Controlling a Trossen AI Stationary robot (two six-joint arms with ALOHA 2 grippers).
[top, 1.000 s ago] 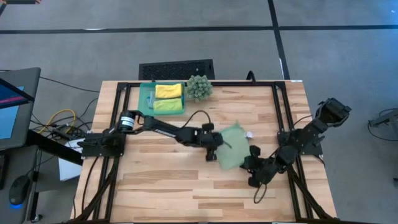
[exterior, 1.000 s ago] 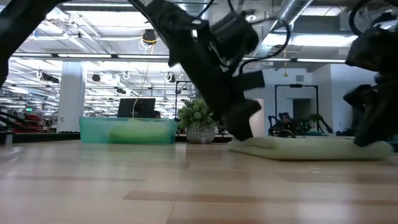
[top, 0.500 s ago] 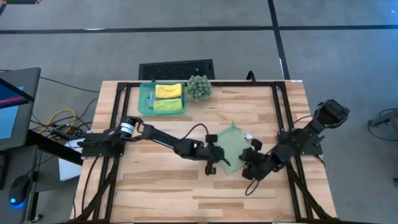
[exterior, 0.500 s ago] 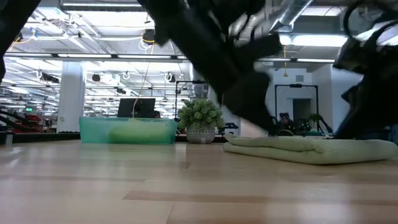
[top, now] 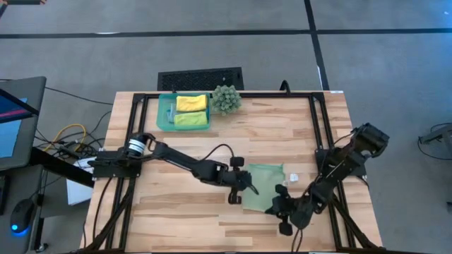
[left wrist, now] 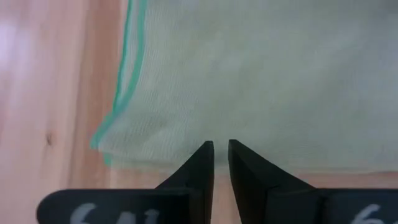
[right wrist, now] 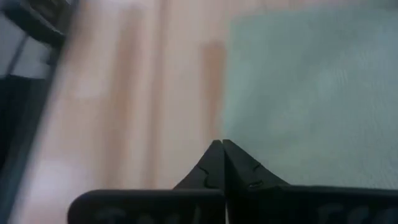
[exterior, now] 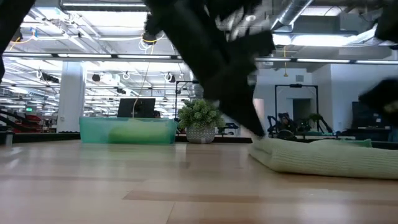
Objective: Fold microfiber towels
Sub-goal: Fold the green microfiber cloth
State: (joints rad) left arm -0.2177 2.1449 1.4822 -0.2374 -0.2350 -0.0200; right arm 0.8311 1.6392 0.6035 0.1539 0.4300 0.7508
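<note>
Left gripper (top: 242, 189) at sage towel's (top: 267, 190) edge

Right hand (exterior: 380, 99) blurred and cut off at low view's edge.

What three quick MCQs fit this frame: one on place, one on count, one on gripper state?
1. Where does the pale sage towel lie?
A. in the teal tray
B. on the table between both grippers
C. on the floor
2. How many cloths lie in the teal tray?
A. none
B. two
C. four
3. How are the right gripper's fingers?
A. shut
B. wide open
C. out of sight

B: the high view shows it flat on the wood between the left gripper and the right one.
B: one yellow, one lime.
A: the tips meet.
</note>
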